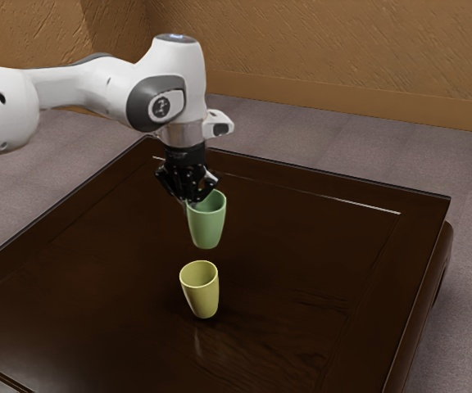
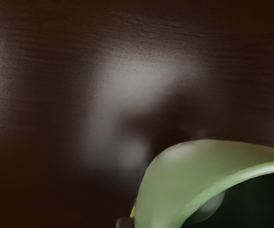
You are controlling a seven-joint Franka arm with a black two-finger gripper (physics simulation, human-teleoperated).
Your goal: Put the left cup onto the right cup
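A green cup (image 1: 206,219) hangs in the air above the dark table (image 1: 326,270), tilted a little. My gripper (image 1: 192,191) is shut on its rim. Straight below it, with a gap between them, a yellow-green cup (image 1: 200,288) stands upright on the table. In the wrist view the green cup (image 2: 199,175) looms large and blurred just under my hand, rim and dark inside showing, with a sliver of yellow at its lower edge.
The table has a raised rim (image 1: 420,270) along its edges, and the carpeted floor (image 1: 383,147) lies beyond it. A rough tan wall (image 1: 342,49) stands at the back.
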